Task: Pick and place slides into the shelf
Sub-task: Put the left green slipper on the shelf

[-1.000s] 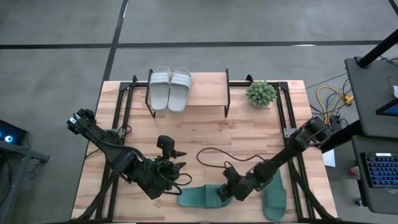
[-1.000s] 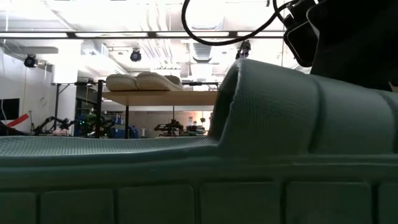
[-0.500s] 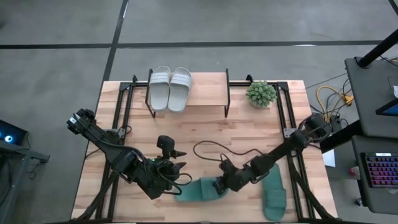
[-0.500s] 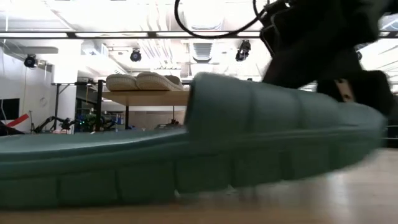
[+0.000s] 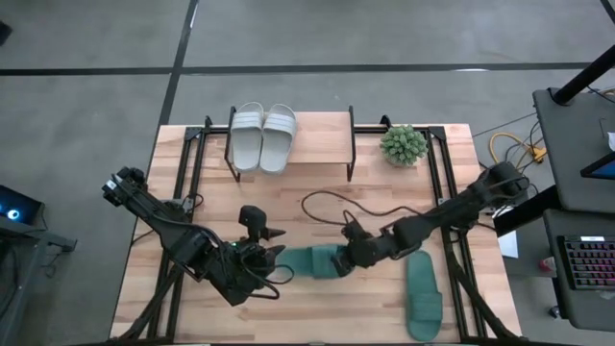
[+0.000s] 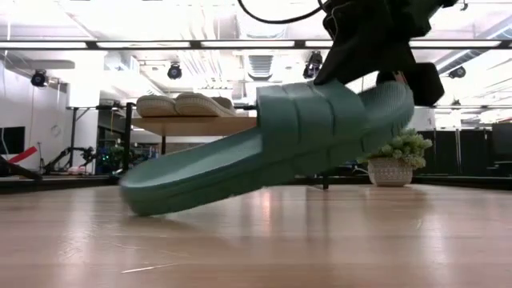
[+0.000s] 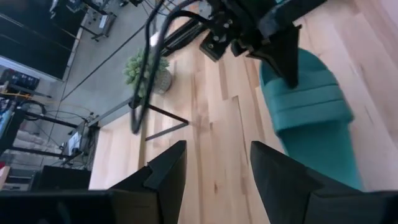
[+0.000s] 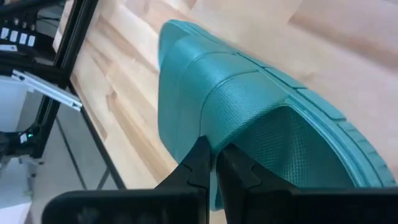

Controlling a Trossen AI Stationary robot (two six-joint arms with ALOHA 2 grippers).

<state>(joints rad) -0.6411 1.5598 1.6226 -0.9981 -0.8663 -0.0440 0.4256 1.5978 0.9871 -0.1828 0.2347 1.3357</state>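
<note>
The right gripper [image 5: 348, 256] is clamped tight on the ribbed strap of one teal slide [image 5: 315, 261] and holds it above the middle of the table [image 5: 317, 207], nearer the front edge than the shelf [image 5: 322, 139]. The low view shows the sandal tilted, with the gripped end high and the far end drooping close to the wood but clear of it.

The grip is only a thin pinch on soft foam, so the strap could, I judge, fold or slip out of the fingers as the arm swings toward the back edge. The drooping end could also catch on the tabletop or knock against the shelf's black legs or plank edge. Two pale slides [image 5: 261, 135] already fill the left end of the plank, so a careless approach might shove them, and the potted plant [image 5: 403, 144] by the back right corner stands near the free end.

The left gripper [image 5: 272, 252] waits near the front edge with its fingers partly apart and nothing between them; the sandal's low end hangs far below it.

A second ago this slide lay flat by the front edge; it is now raised and carried inward. The other teal slide [image 5: 423, 298], near the front right corner, has not moved.
</note>
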